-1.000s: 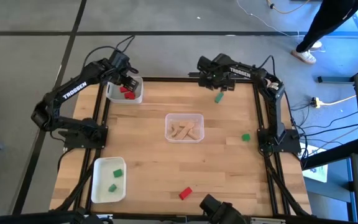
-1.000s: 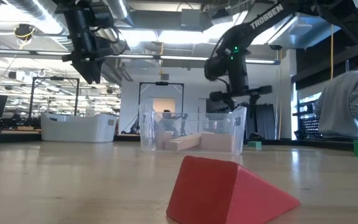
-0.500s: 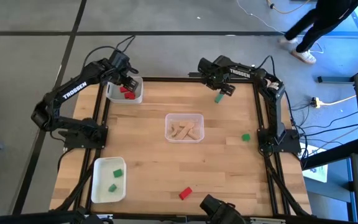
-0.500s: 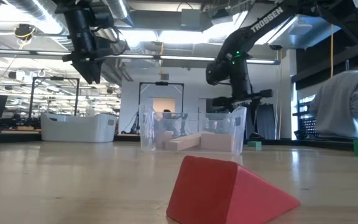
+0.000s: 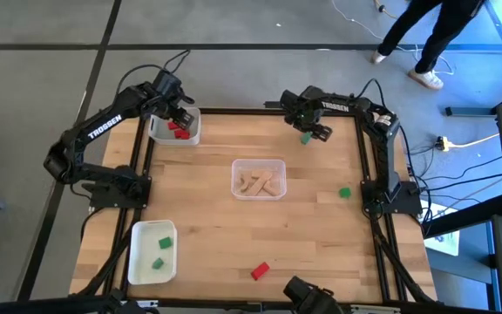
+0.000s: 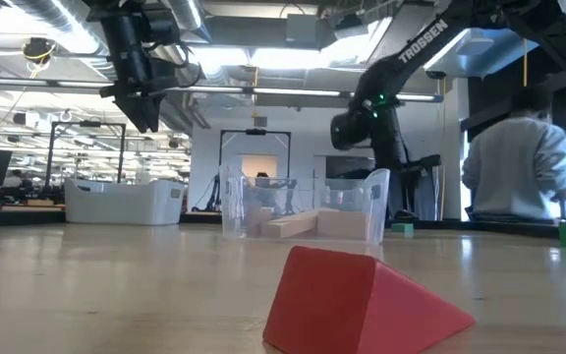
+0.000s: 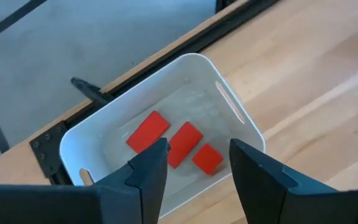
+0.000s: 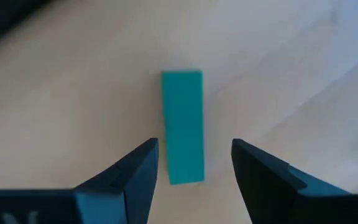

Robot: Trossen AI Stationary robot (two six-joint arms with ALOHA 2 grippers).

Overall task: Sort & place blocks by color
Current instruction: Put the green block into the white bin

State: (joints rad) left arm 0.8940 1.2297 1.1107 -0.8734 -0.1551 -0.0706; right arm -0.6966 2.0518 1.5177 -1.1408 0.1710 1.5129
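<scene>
My right gripper [image 5: 314, 131] [image 8: 193, 163] hangs open just above a green block [image 5: 306, 138] [image 8: 183, 126] that lies flat near the table's far edge, one finger on either side of it, touching nothing. My left gripper [image 5: 179, 115] [image 7: 196, 163] waits open over the white tray [image 5: 186, 136] [image 7: 112, 136] at the far left corner, which holds three red blocks [image 7: 172, 143]. Another green block [image 5: 344, 193] lies toward the right edge. A red block [image 5: 260, 270] [image 6: 362, 300] rests near the near edge. Light-wood blocks [image 5: 260, 182] fill the clear tray [image 5: 259, 164].
A white tray [image 5: 139, 253] at the near left corner holds two green blocks [image 5: 161, 252]. The black table frame [image 5: 368, 166] runs along the edges. A person [image 5: 434, 30] walks on the floor beyond the far right corner. Bare wood lies between the trays.
My right gripper has moved from the far edge toward the green block and come down over it, its fingers now standing on either side of the block. The person beyond the table has walked on. My left arm has kept still.
</scene>
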